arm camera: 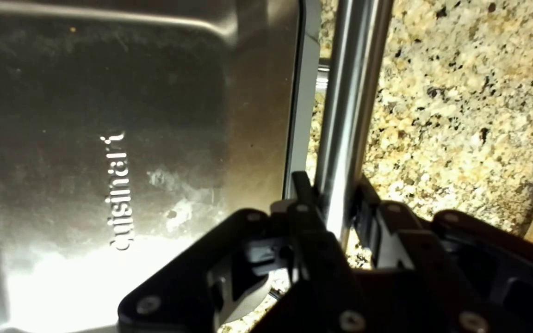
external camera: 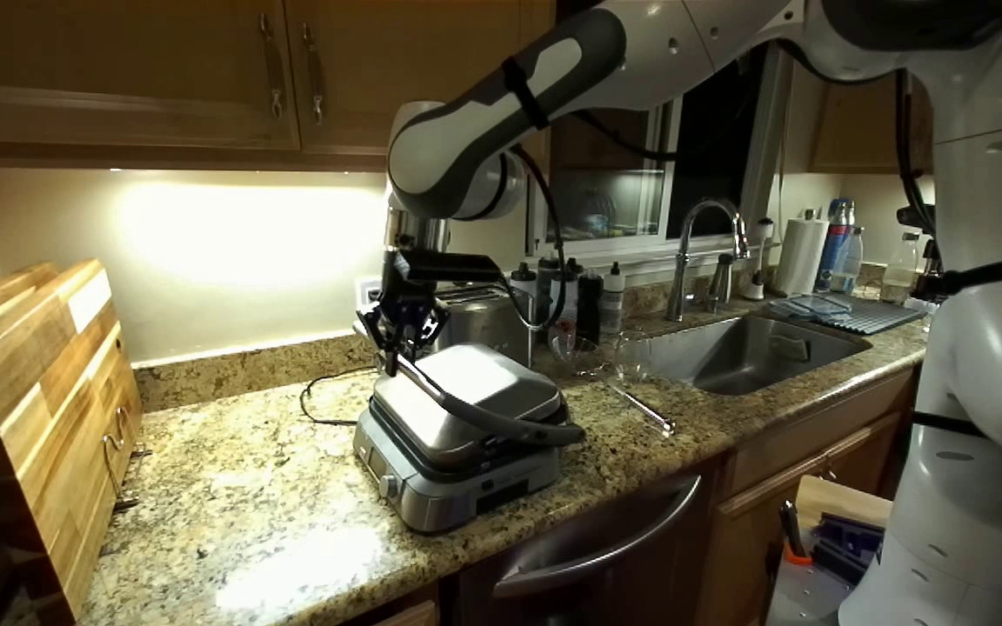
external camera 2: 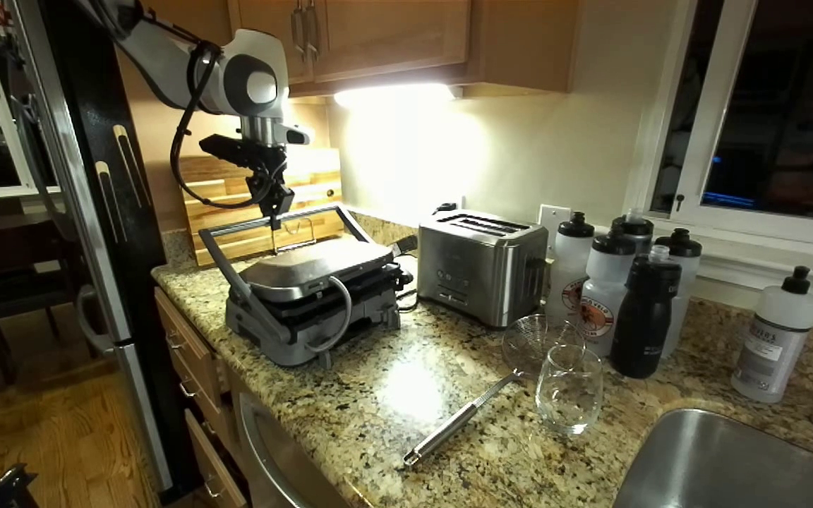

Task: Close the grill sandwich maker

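The grill sandwich maker (external camera 2: 315,282) stands on the granite surface (external camera: 223,469), near its front edge, the lid (external camera: 475,382) lying over the base (external camera: 440,504). Its metal handle (arm camera: 347,115) slants up, and the pincer (arm camera: 333,194) is clamped on it from both sides. Toward the back edge stand a toaster (external camera 2: 480,271) and bottles (external camera 2: 646,317). A wire strainer (external camera 2: 457,420) lies with its grip toward the front edge, a glass (external camera 2: 569,395) just beside it. Wooden boards (external camera: 66,382) stand near the end edge.

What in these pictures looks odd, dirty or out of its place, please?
In the wrist view, whitish blotches mark the lid of the grill sandwich maker, beside its "cuisinart" lettering. They look like smears against the darker metal, though a reflection is possible.
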